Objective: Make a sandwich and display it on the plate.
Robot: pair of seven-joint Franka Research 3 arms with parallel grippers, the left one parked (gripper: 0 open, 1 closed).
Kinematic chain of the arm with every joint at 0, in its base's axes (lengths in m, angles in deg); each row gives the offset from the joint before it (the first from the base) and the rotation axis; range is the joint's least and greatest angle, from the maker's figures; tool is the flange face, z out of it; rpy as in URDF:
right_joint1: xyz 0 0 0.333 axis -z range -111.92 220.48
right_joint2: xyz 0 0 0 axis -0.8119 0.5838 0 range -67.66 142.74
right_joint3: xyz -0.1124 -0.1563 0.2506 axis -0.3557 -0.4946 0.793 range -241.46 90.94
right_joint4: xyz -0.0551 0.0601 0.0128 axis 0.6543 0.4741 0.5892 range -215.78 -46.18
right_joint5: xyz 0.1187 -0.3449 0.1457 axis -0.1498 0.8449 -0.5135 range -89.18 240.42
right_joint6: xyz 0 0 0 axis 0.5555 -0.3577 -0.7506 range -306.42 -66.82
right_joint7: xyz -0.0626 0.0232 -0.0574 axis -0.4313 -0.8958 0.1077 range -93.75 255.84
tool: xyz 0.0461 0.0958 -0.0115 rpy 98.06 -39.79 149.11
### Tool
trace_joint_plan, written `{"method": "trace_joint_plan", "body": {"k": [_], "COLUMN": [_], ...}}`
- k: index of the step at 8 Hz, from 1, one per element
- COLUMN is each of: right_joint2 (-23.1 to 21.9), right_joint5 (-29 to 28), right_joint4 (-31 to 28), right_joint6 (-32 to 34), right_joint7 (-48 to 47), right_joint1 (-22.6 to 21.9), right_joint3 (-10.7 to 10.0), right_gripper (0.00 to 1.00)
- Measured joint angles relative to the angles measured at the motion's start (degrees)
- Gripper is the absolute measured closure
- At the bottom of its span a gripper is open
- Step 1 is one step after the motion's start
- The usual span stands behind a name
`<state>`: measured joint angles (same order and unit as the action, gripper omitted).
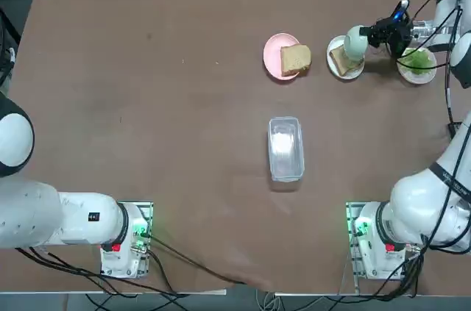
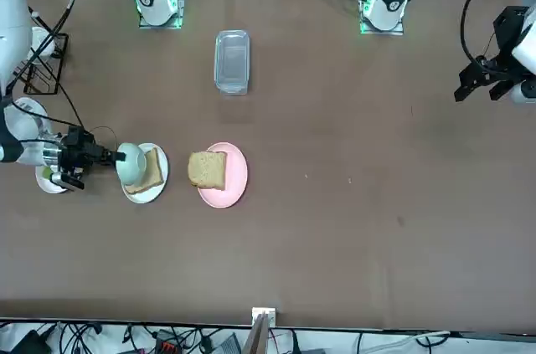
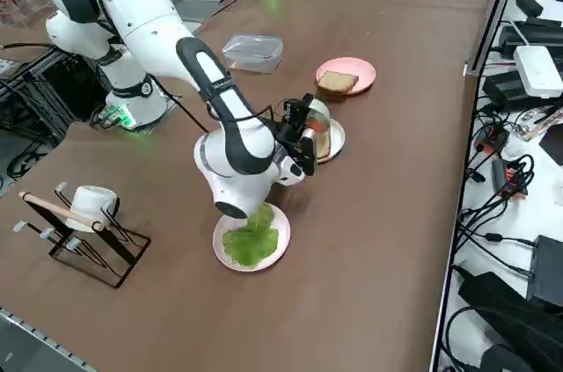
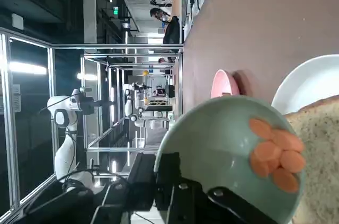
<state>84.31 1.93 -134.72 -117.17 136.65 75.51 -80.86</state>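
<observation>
Over the far right part of the table, as the overhead camera sees it, my right gripper (image 1: 370,35) is clenched on the rim of a pale green bowl (image 1: 355,43), which I hold tipped on its side above a small white plate (image 1: 343,68). My wrist camera looks into the tilted bowl (image 4: 228,152), where a cluster of orange carrot slices (image 4: 275,155) sits against the inner wall, close to the lip. Just below that lip lies a slice of toasted bread (image 4: 318,160) on the white plate (image 4: 307,81); this bread slice (image 2: 151,170) is bare, with nothing on top of it that I can see. Beside this plate, toward the middle of the table, a pink plate (image 1: 277,54) carries a second bread slice (image 1: 295,59), which hangs partly over the plate's rim. On the other side of my gripper, nearer the table's right edge, a second white plate (image 3: 230,256) holds green lettuce leaves (image 3: 251,236), and my forearm passes directly over it. So the sandwich parts are apart on three plates set in a row. Nearer my base, well apart from the plates, a clear plastic lidded container (image 1: 285,148) lies by itself on the brown table (image 1: 147,105). From the side camera, a wire rack (image 3: 84,244) holding a white cup (image 3: 90,202) stands at the table's near corner.
</observation>
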Motion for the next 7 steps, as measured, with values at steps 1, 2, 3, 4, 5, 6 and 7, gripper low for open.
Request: {"method": "trace_joint_plan", "body": {"k": [1,2,3,4,5,6,7], "right_joint2": [0.03,0.19,0.54,1.07,1.66,2.1,2.32], "right_joint5": [-0.08,-0.59,-1.6,-2.43,-3.06,-3.48,-3.67], "right_joint4": [0.0,0.0,0.0,0.0,0.0,0.0,0.0], "right_joint6": [0.28,0.87,1.68,2.37,2.78,2.92,3.0], "right_joint7": [0.23,0.58,1.07,1.77,2.52,2.97,3.12], "right_joint1": [0.08,0.22,0.47,0.64,0.69,0.69,0.71], "right_joint3": [0.0,0.0,0.0,0.0,0.0,0.0,0.0], "right_gripper": [0.97,0.97,0.97,0.97,0.97,0.97,0.97]}}
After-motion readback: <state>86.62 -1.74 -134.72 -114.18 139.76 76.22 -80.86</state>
